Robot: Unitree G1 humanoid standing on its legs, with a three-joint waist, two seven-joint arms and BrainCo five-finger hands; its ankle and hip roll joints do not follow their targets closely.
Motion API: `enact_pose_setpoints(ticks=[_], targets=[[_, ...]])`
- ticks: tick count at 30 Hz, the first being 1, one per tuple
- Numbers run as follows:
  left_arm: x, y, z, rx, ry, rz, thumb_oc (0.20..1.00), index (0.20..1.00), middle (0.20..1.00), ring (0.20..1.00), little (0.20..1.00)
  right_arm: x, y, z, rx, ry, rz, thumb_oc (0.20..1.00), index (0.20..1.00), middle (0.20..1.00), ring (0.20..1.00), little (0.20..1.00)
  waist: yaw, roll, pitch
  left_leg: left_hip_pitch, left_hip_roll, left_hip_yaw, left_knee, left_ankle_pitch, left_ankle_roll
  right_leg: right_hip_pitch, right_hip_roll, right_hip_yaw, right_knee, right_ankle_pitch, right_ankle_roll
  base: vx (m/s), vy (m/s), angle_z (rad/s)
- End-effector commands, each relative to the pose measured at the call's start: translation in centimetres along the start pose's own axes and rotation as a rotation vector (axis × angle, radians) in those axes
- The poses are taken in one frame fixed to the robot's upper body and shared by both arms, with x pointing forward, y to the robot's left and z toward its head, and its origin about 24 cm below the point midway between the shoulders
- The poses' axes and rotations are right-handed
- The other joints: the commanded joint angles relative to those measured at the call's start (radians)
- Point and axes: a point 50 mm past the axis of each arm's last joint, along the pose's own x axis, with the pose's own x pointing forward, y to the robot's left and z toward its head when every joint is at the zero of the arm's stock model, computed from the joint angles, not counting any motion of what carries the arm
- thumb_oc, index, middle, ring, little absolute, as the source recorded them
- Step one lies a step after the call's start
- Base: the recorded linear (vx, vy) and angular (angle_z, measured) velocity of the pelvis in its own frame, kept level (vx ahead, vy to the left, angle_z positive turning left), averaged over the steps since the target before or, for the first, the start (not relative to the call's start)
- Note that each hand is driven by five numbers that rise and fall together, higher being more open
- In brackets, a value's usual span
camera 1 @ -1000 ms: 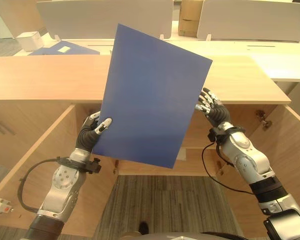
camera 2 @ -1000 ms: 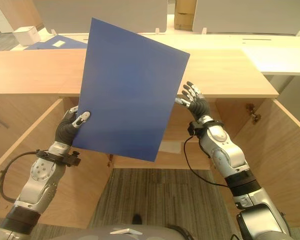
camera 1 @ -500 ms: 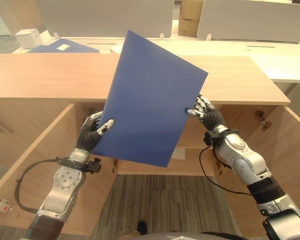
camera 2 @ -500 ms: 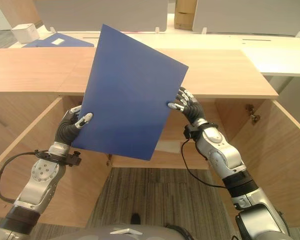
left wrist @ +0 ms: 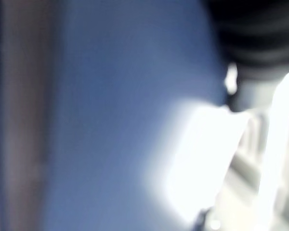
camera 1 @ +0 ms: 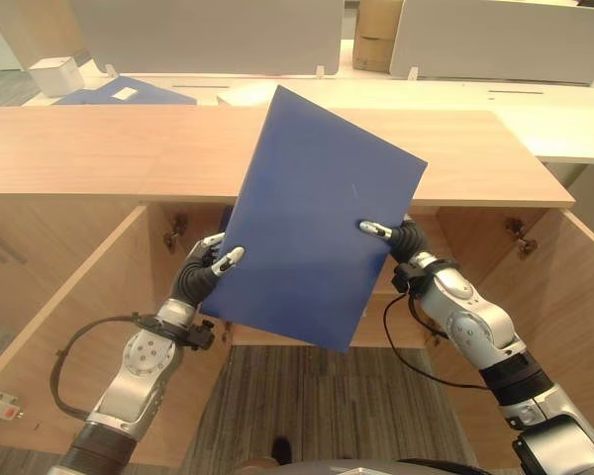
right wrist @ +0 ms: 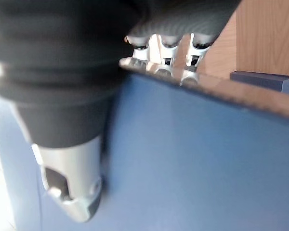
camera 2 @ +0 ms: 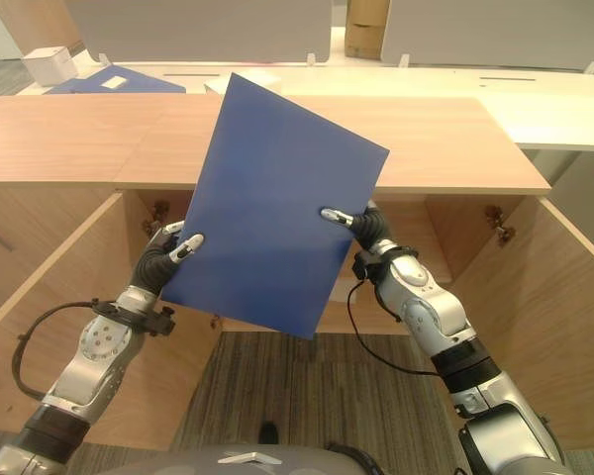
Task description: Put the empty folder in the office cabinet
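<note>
Folder [camera 1: 312, 223] upright, tilted right (both-handed)

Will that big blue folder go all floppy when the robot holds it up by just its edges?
Probably not. The blue folder stays flat and straight though the left hand and right hand pinch only its opposite edges, so it looks stiff. It likely weighs little, since thumb pinches suffice. Its smooth cover might slip.

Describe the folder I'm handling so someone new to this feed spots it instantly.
Look above the open wooden cabinet: the blue folder is held tilted between the left hand and right hand. Another blue folder lies flat on the far desk.
</note>
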Motion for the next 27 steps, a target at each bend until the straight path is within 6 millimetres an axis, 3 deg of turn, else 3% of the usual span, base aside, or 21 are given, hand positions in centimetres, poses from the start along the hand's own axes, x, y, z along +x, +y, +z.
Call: enact_pose_setpoints(ticks=[1, 3, 4, 5, 13, 14, 15, 16, 20, 24, 27], targets=[[2.3, -0.5, 2.2, -0.046, -0.173, -0.047, 0.200, 0.200, 0.200, 0.200, 0.200, 2.1, 4.0, 4.3, -0.002, -0.167, 0.168, 1.000, 1.000, 1.000, 1.000, 1.000, -0.001, -0.022, -0.028, 0.079, 0.014, 0.017, 0.001, -0.154, -0.010, -0.045, -0.027, -0.026, -0.004, 0.026, 0.036, 0.00, 0.000, 0.00], [2.3, -0.7, 2.0, -0.074, -0.172, -0.038, 0.200, 0.200, 0.200, 0.200, 0.200, 2.1, 4.0, 4.2, -0.001, -0.164, 0.167, 1.000, 1.000, 1.000, 1.000, 1.000, -0.001, -0.024, -0.026, 0.079, 0.014, 0.017, 0.001, -0.154, -0.011, -0.045, -0.027, -0.026, -0.004, 0.026, 0.036, 0.00, 0.000, 0.00], [2.3, -0.8, 1.9, -0.084, -0.172, -0.033, 0.200, 0.200, 0.200, 0.200, 0.200, 2.1, 4.0, 4.1, -0.001, -0.163, 0.169, 0.896, 0.896, 0.896, 0.896, 0.896, -0.001, -0.025, -0.026, 0.079, 0.014, 0.018, 0.001, -0.155, -0.011, -0.045, -0.026, -0.026, -0.004, 0.027, 0.036, 0.00, 0.000, 0.00], [2.2, -0.9, 1.7, -0.099, -0.174, -0.023, 0.200, 0.200, 0.200, 0.200, 0.200, 2.0, 4.0, 4.1, -0.012, -0.164, 0.171, 0.200, 0.200, 0.200, 0.200, 0.200, -0.002, -0.026, -0.025, 0.079, 0.014, 0.018, 0.001, -0.154, -0.011, -0.046, -0.027, -0.026, -0.004, 0.028, 0.036, 0.00, 0.000, 0.00], [2.0, -0.5, 1.5, -0.171, -0.180, 0.049, 0.200, 0.200, 0.200, 0.200, 0.200, 1.8, 3.4, 4.3, -0.125, -0.180, 0.139, 0.200, 0.200, 0.200, 0.200, 0.200, -0.004, -0.028, -0.021, 0.079, 0.014, 0.016, 0.001, -0.154, -0.013, -0.045, -0.028, -0.029, -0.004, 0.029, 0.036, 0.00, 0.000, 0.00], [1.9, -0.2, 1.2, -0.201, -0.165, 0.087, 0.495, 0.495, 0.495, 0.495, 0.495, 1.8, 3.0, 4.1, -0.224, -0.170, 0.126, 0.200, 0.200, 0.200, 0.200, 0.200, -0.004, -0.030, -0.022, 0.078, 0.014, 0.014, 0.001, -0.154, -0.013, -0.046, -0.029, -0.030, -0.004, 0.029, 0.037, 0.00, 0.000, 0.00], [1.9, -0.1, 1.1, -0.205, -0.159, 0.093, 0.548, 0.548, 0.548, 0.548, 0.548, 1.7, 2.9, 4.0, -0.245, -0.163, 0.123, 0.200, 0.200, 0.200, 0.200, 0.200, -0.004, -0.030, -0.022, 0.078, 0.014, 0.014, 0.001, -0.154, -0.014, -0.046, -0.029, -0.031, -0.004, 0.029, 0.037, 0.00, 0.000, 0.00], [1.8, 0.0, 0.9, -0.216, -0.143, 0.116, 1.000, 1.000, 1.000, 1.000, 1.000, 1.4, 2.4, 3.6, -0.296, -0.136, 0.110, 0.200, 0.200, 0.200, 0.200, 0.200, -0.004, -0.031, -0.020, 0.077, 0.014, 0.012, 0.001, -0.153, -0.014, -0.046, -0.030, -0.033, -0.004, 0.030, 0.039, 0.00, 0.000, 0.00], [0.7, 0.4, -0.2, -0.276, -0.088, 0.191, 1.000, 1.000, 1.000, 1.000, 1.000, -0.3, 0.6, 1.4, -0.373, -0.042, 0.057, 0.200, 0.200, 0.200, 0.200, 0.200, -0.008, -0.033, -0.011, 0.075, 0.012, 0.010, 0.001, -0.153, -0.012, -0.048, -0.033, -0.034, -0.004, 0.033, 0.041, 0.00, 0.000, 0.00], [-1.9, 0.5, -2.7, -0.301, 0.038, 0.290, 1.000, 1.000, 1.000, 1.000, 1.000, -3.2, -2.3, -2.2, -0.441, 0.055, -0.005, 0.200, 0.200, 0.200, 0.200, 0.200, -0.009, -0.039, 0.004, 0.070, 0.010, 0.011, 0.001, -0.153, -0.008, -0.053, -0.037, -0.037, -0.004, 0.036, 0.046, -0.04, 0.004, 0.00], [-3.9, 0.4, -4.7, -0.315, 0.137, 0.343, 1.000, 1.000, 1.000, 1.000, 1.000, -4.8, -3.2, -4.4, -0.451, 0.119, -0.008, 0.200, 0.200, 0.200, 0.200, 0.200, -0.008, -0.042, 0.018, 0.066, 0.007, 0.008, 0.001, -0.153, -0.005, -0.057, -0.039, -0.041, -0.004, 0.038, 0.050, -0.04, 0.003, 0.01]])
